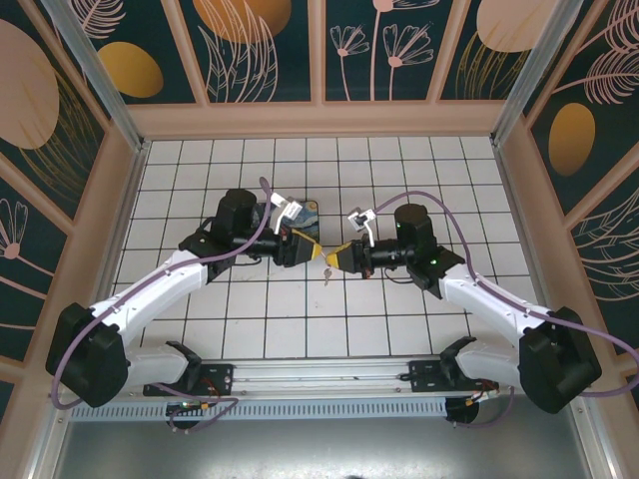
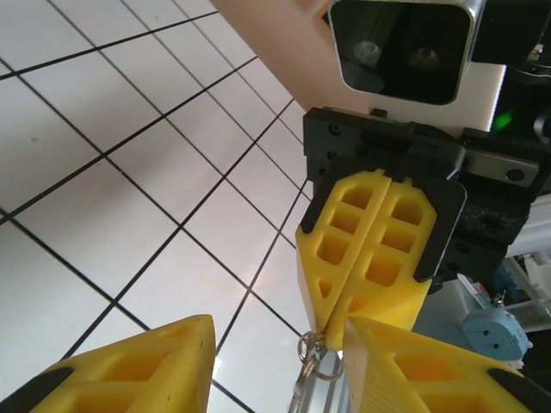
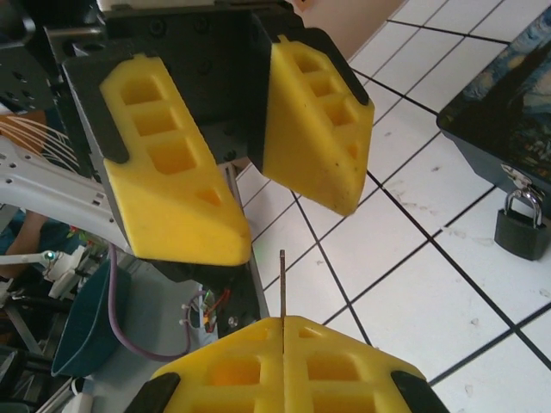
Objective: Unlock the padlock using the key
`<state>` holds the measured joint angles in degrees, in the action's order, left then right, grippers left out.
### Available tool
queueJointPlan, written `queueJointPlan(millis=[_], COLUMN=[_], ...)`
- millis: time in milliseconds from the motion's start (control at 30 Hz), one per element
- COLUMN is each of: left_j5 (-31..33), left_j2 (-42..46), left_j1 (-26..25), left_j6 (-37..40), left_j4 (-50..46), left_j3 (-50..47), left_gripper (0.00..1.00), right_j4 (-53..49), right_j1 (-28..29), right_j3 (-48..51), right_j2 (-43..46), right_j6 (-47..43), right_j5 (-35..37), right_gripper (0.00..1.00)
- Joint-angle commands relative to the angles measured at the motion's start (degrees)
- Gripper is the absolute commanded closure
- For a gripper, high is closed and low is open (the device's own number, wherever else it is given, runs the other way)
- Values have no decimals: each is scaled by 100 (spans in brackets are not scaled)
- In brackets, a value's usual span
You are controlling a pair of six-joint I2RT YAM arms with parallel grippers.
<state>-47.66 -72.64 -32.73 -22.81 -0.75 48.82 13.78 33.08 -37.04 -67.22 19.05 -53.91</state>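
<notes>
Right wrist view: right gripper (image 3: 282, 335) was clenched flat on the key (image 3: 282, 288), judged light, stiff, slippery, best pinched across its bow; left gripper (image 3: 277, 225) stood parted, empty.

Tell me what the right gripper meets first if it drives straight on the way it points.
The left gripper: it faces the right gripper tip to tip, jaws open, and the key in the shut right gripper points into that gap. Depth is unclear. The padlock sits off to one side.
</notes>
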Motion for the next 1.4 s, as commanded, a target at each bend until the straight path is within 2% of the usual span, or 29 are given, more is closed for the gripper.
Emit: queueJointPlan(millis=[0,167,300,467,633,1000,1133,1233,1367], left_j5=[-374,-446,-458,-441,-552,-460,-455,-470,-489], left_j2=[-31,11,31,-32,-65,-48,-40,-11,55], left_j1=[15,17,14,12,12,12,17,14,13], left_j6=[-376,-625,-662,-726,-814,-682,-631,-607,-602], left_j4=[742,1077,1082,1095,1276,1087,1033,1033,1082], left_j3=[-250,-425,-424,-411,-437,-501,-518,-532,-549], left_gripper=[57,58,66,64,72,68,70,73,90], right_j4=[491,739,757,577,656,937,999,1076,928], right_j1=[-13,-3,-3,41,34,-47,-47,-54,-60], right_j3=[-116,-135,-172,-206,-159,-155,-146,-119,-146], right_j2=[-166,-270,-343,-465,-419,-538,-579,-607,-626], right_j6=[265,374,354,197,212,388,428,469,373], right_j5=[-164,-190,-235,-322,-296,-413,-433,-489,-482], right_gripper=[100,100,100,100,100,100,100,100,100])
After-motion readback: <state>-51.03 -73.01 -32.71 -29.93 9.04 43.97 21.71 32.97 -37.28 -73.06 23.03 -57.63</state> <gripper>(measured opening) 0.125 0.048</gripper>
